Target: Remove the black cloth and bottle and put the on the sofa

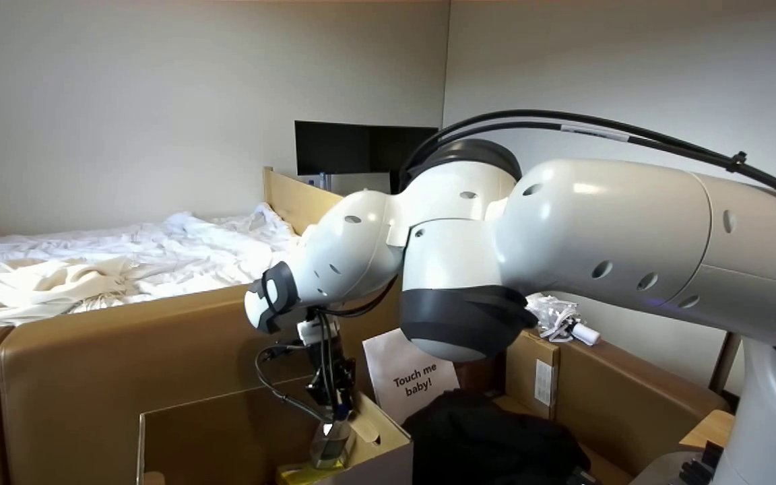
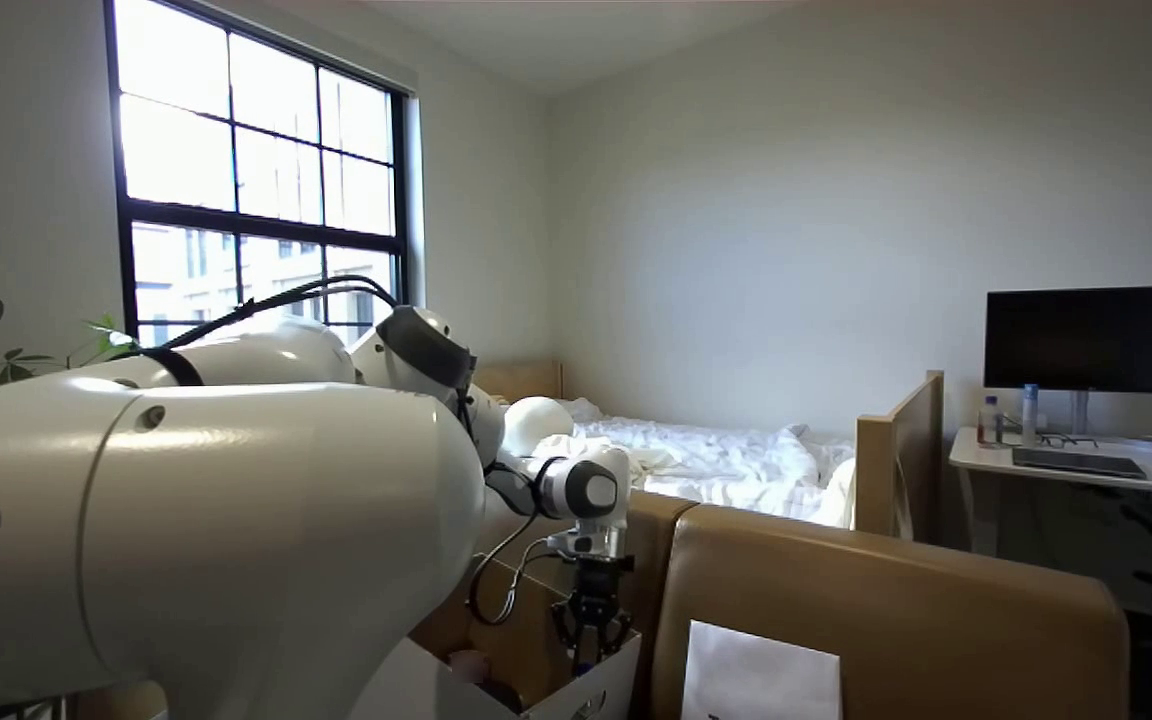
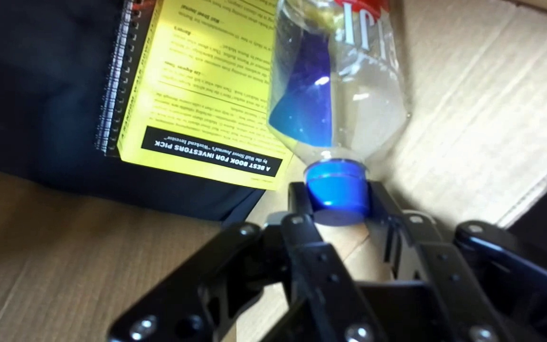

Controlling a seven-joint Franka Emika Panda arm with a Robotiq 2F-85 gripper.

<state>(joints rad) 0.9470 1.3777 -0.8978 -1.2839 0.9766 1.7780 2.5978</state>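
A clear plastic bottle (image 3: 373, 99) with a blue cap and a red-and-white label is in the wrist view. My gripper (image 3: 337, 202) is shut on its blue cap, one finger on each side. In an exterior view the bottle (image 1: 329, 444) is below the gripper (image 1: 339, 411), inside the cardboard box (image 1: 388, 465) near its wall. I cannot tell whether its base touches anything. In an exterior view the gripper (image 2: 586, 655) is low at the box's edge and the bottle is mostly hidden. A black cloth (image 1: 496, 441) lies in a heap on the brown sofa (image 1: 125, 357), beside the box.
A yellow book (image 3: 202, 104) and a spiral notebook (image 3: 114, 76) lie on dark fabric (image 3: 31, 95) in the box. A paper sign (image 1: 408, 377) leans on the sofa back. A small cardboard box (image 1: 529, 370) and a wrapped umbrella (image 1: 560, 316) are farther along the sofa.
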